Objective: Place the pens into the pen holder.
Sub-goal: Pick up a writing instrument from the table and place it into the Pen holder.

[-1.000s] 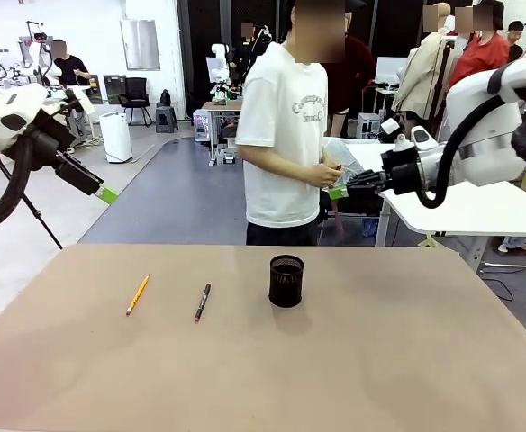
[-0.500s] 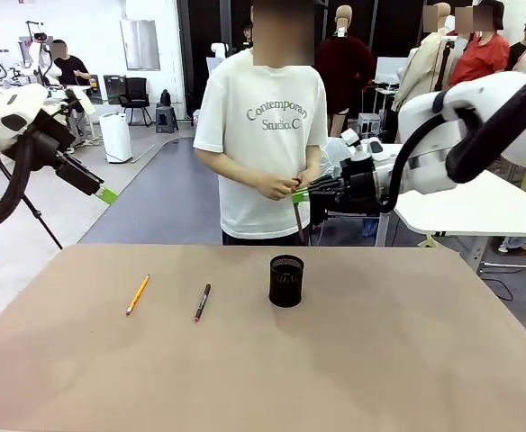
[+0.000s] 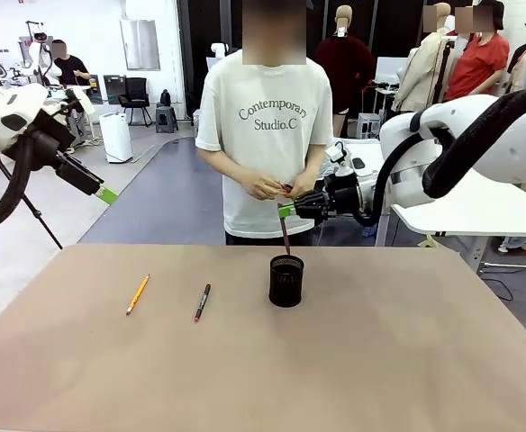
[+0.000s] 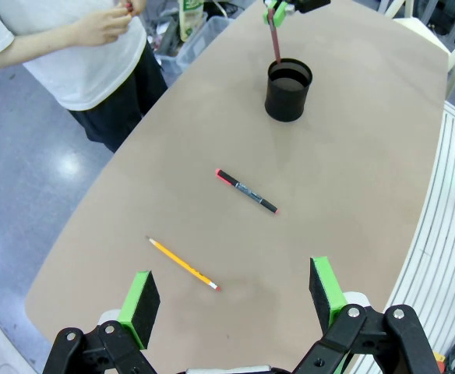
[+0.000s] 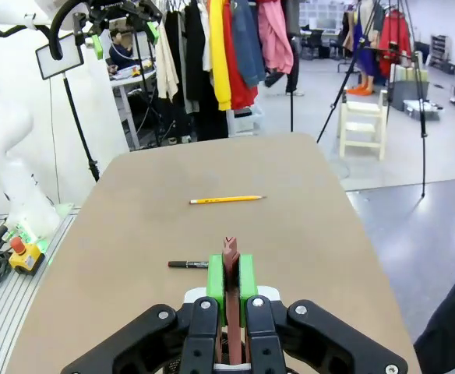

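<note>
A: Which step is this?
B: Right end effector clamped on the reddish-brown pen, tip at the pen holder mouth; left end effector gapes empty
A: Next?
B: Likely lower it straight, then let go

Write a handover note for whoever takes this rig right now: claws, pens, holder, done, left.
Left claw: open, empty, raised beyond the table's left side.
Right claw: shut on the dark reddish-brown pen, held upright over the black wire-mesh pen holder, tip at its mouth.
Yellow-orange pencil and black pen with red ends: lying on the brown table, left of the holder.
Done: no pen released into the holder yet.
Left: drop this pen, then fetch the other two.
</note>
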Robot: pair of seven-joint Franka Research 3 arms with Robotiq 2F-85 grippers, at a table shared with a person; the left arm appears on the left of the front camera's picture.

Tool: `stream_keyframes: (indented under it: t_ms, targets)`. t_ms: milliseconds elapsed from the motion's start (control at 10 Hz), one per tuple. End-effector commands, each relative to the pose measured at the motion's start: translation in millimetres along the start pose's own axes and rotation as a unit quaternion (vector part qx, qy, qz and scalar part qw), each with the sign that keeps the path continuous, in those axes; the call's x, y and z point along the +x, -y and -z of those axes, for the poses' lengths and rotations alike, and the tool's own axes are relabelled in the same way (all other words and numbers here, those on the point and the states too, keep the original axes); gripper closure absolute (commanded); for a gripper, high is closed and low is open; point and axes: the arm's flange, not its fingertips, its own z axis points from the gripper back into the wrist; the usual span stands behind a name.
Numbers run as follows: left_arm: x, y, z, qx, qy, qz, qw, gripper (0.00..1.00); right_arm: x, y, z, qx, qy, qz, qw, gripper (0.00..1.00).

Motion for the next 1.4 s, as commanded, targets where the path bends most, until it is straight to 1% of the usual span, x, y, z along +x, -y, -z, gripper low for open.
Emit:
stream_keyframes:
  t_ms: [0, 300, 400, 500, 600, 800, 900, 1000, 1100, 1300]
  targets:
    - [0.1, -1.1, -0.3, 0.003, 0.001, 0.0, 1.0, 0.0, 1.6, 3.8, -0.8, 0.023, -0.015, 0.007, 1.0, 0.82]
    - [0.1, -1.1, -0.3, 0.003, 0.001, 0.0, 1.0, 0.0, -5.0, 1.1, -2.7, 0.029, -0.023, 0.023, 0.999, 0.26]
    - [0.1, -1.1, -0.3, 0.003, 0.001, 0.0, 1.0, 0.0, -0.3, -4.9, -15.3, 0.044, -0.03, 0.031, 0.998, 0.08]
    - [0.1, -1.1, -0.3, 0.003, 0.001, 0.0, 1.0, 0.0, 10.2, -13.6, -31.6, 0.047, -0.034, 0.031, 0.998, 0.0]
    - [0.1, -1.1, -0.3, 0.003, 0.001, 0.0, 1.0, 0.0, 25.7, -29.0, -50.4, 0.044, -0.046, 0.034, 0.997, 0.0]
    - [0.1, -1.1, -0.3, 0.003, 0.001, 0.0, 1.0, 0.0, 47.2, -59.1, -84.3, 0.027, -0.1, 0.065, 0.993, 0.0]
    - [0.1, -1.1, -0.3, 0.003, 0.001, 0.0, 1.0, 0.0, 54.9, -74.7, -98.5, 0.007, -0.124, 0.076, 0.989, 0.0]
    - [0.1, -1.1, -0.3, 0.003, 0.001, 0.0, 1.0, 0.0, 62.1, -88.8, -110.5, -0.027, -0.147, 0.084, 0.985, 0.0]
    - [0.1, -1.1, -0.3, 0.003, 0.001, 0.0, 1.0, 0.0, 66.6, -102.1, -121.0, -0.053, -0.166, 0.083, 0.981, 0.0]
    - [0.1, -1.1, -0.3, 0.003, 0.001, 0.0, 1.0, 0.0, 68.2, -118.4, -150.5, -0.074, -0.19, 0.066, 0.977, 0.0]
